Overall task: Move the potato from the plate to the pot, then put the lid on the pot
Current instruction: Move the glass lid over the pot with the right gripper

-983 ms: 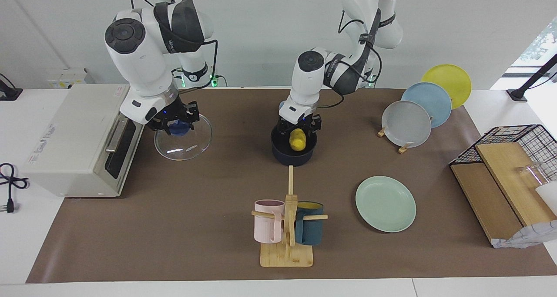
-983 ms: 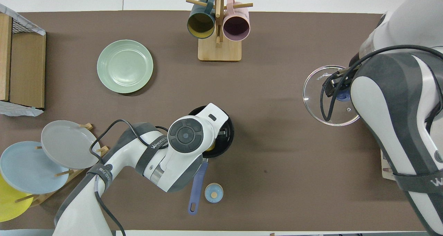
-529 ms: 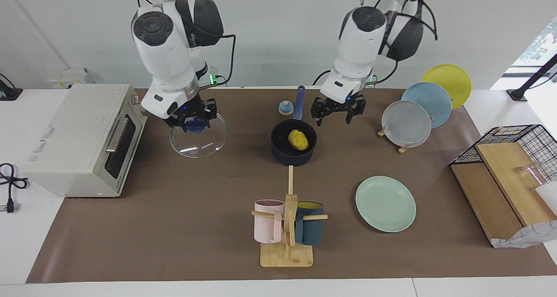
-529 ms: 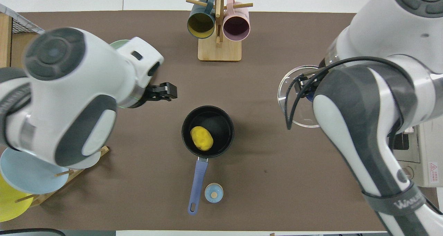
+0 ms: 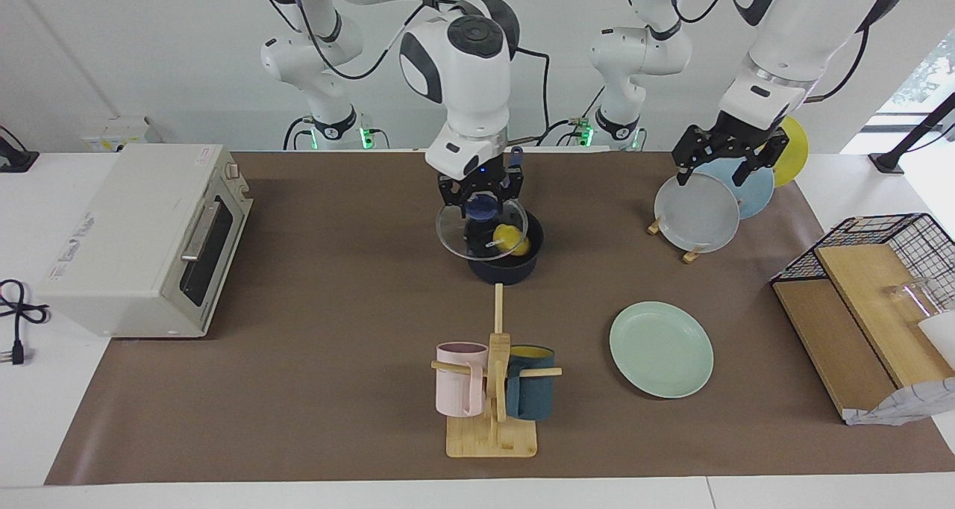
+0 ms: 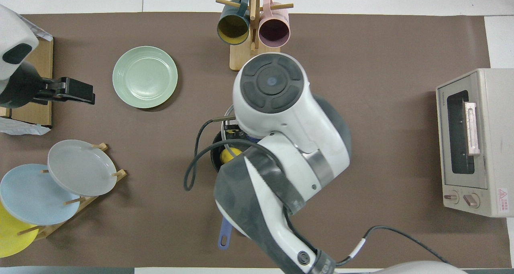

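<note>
The yellow potato [image 5: 510, 239] lies in the dark navy pot [image 5: 507, 272] at mid-table; in the overhead view a bit of the potato [image 6: 228, 156] shows under the right arm. My right gripper [image 5: 481, 198] is shut on the blue knob of the glass lid [image 5: 456, 237]. It holds the lid tilted well above the pot, offset toward the right arm's end. The mint-green plate [image 5: 661, 349] lies bare, farther from the robots; it also shows in the overhead view [image 6: 145, 76]. My left gripper [image 5: 727, 167] is open and empty, raised toward the left arm's end.
A toaster oven [image 5: 142, 233] stands at the right arm's end. A mug tree [image 5: 492, 389] with a pink and a teal mug stands farther from the robots than the pot. A rack of grey, blue and yellow plates [image 5: 697, 212] and a wire basket with boards [image 5: 869, 300] stand at the left arm's end.
My right gripper carried the lid from beside the oven to over the pot. My left gripper let the potato go in the pot and drew away and up, toward the left arm's end.
</note>
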